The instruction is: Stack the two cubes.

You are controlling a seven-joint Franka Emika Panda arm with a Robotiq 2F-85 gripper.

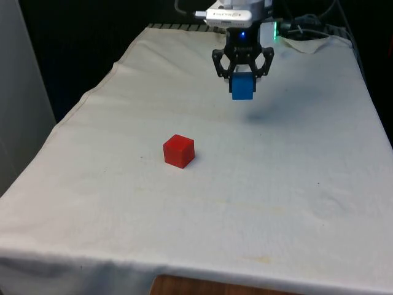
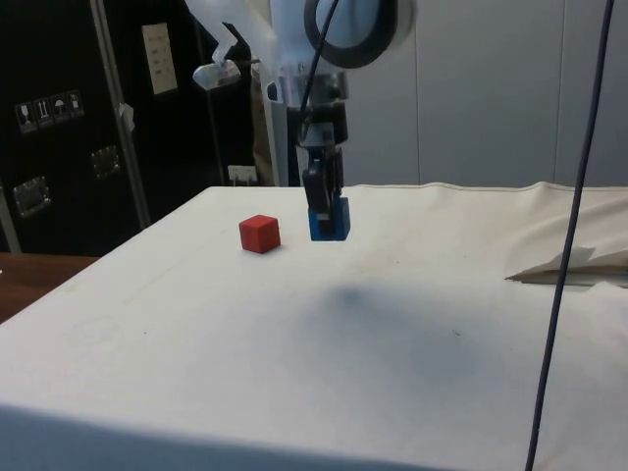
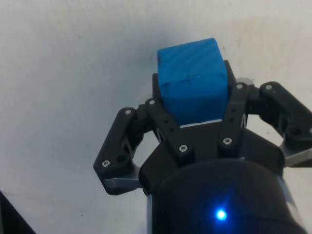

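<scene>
The blue cube (image 1: 243,86) is being held clear of the surface (image 1: 295,184), clamped in the tool (image 1: 243,75). The red cube (image 1: 178,151) is lying free, at about seven o'clock from it in the front view. The carry and placing on top are judged to be remaining.

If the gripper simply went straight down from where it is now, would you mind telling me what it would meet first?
Most likely bare cloth. The gripper holds the blue cube in the air, and the red cube sits well off to the front view's left.
</scene>
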